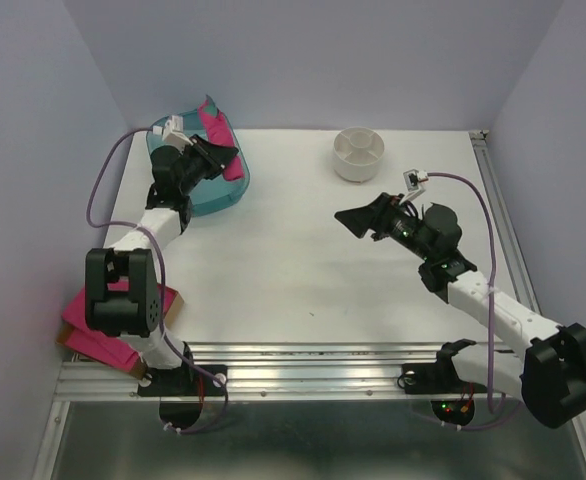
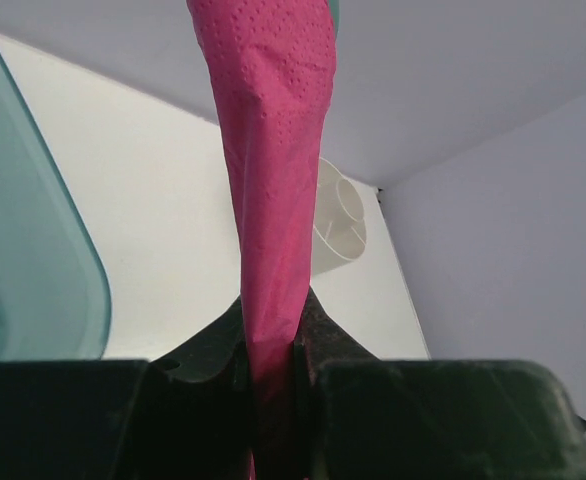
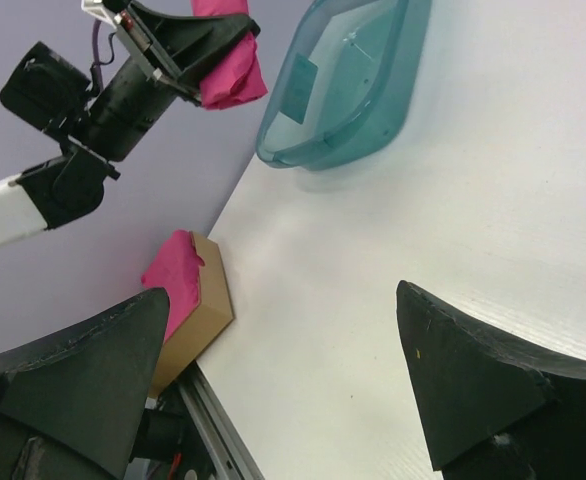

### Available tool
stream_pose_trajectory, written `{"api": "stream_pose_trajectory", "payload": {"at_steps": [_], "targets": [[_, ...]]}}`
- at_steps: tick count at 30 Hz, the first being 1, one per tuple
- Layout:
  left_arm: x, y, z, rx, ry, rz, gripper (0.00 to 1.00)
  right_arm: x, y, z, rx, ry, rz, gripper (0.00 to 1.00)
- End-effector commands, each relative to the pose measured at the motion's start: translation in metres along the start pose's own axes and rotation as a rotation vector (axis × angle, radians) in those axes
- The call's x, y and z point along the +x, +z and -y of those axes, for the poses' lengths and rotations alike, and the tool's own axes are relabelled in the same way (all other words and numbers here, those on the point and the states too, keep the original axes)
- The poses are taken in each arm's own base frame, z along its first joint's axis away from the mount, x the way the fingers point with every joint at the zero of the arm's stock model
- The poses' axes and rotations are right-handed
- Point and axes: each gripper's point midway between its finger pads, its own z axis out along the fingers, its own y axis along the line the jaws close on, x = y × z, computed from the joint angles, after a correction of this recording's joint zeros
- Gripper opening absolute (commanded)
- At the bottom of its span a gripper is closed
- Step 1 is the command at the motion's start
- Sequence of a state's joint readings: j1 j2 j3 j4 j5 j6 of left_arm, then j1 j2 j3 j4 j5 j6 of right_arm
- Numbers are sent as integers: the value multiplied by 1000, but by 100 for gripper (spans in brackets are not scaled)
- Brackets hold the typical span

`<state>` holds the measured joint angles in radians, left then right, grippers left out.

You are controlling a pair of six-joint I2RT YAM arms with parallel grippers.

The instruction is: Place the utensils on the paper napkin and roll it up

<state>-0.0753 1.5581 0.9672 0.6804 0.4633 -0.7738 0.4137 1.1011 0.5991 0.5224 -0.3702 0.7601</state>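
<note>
Rolled up in clamped left pincer [image 1: 213,152] at upper left, thin paper napkin [image 2: 273,180] could tear or land crumpled; right pincer [image 1: 361,218] stood apart.

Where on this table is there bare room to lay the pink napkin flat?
The white tabletop between the translucent teal plastic tub and the open right tool is bare, down to the near rail. Crowded: back left around the tub, back right by the white round divided cup.

Right fingers [image 3: 473,390] spread wide over the worktop [image 3: 373,250]; at eleven o'clock, left fingers [image 3: 191,32] pinch the paper napkin [image 3: 231,75].
</note>
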Motion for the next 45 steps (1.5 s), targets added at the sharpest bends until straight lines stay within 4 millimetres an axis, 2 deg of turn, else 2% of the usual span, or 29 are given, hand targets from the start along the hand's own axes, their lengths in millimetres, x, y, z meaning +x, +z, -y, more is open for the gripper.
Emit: {"api": "stream_pose_trajectory", "payload": {"at_steps": [1, 2, 3, 4, 10, 11, 12, 14, 15, 16, 19, 25, 26, 33, 34, 35, 37, 43, 45], "targets": [[-23, 18, -10, 5, 39, -8, 0, -21, 6, -21, -51, -63, 38, 100], [-22, 25, -27, -23, 24, -20, 0, -19, 7, -19, -50, -61, 30, 100], [-30, 32, -26, -17, 30, -9, 0, -19, 8, -20, -58, -63, 29, 100], [-23, 40, -41, -37, 14, -35, 0, -18, 8, -20, -62, -65, 25, 100], [-23, 74, -81, -103, 6, -55, 0, -13, 9, -21, -84, -61, 9, 100], [-38, 74, -92, -122, 9, -29, 0, -13, 9, -23, -92, -62, 9, 100], [-38, 76, -98, -131, 5, -29, 0, -12, 9, -22, -91, -61, 6, 100], [-32, 81, -116, -155, -8, -42, 0, -10, 8, -22, -93, -64, 2, 100], [-37, 85, -117, -151, 9, -37, 0, -11, 8, -22, -94, -63, 5, 100], [-30, 88, -129, -179, 0, -54, 0, -11, 8, -22, -95, -63, 4, 100], [-27, 95, -146, -213, 10, -73, 0, -9, 8, -20, -94, -59, 0, 100], [-14, 105, -166, -220, -3, -122, 0, -6, 9, -19, -94, -58, -9, 100], [-7, 105, -174, -237, -21, -137, 0, -7, 9, -20, -96, -60, -9, 100], [5, 108, -201, -327, -44, -175, 0, -6, 10, -21, -103, -59, -15, 100], [1, 111, -200, -326, -41, -174, 0, -5, 10, -20, -101, -58, -17, 100], [11, 111, -207, -337, -59, -204, 0, -5, 10, -20, -101, -57, -17, 100], [17, 113, -212, -340, -79, -227, 0, -5, 10, -20, -103, -57, -18, 100], [28, 114, -220, -354, -118, -259, 0, -5, 10, -21, -109, -57, -22, 100], [31, 114, -223, -364, -123, -263, 6, -5, 10, -22, -110, -58, -21, 100]]}}
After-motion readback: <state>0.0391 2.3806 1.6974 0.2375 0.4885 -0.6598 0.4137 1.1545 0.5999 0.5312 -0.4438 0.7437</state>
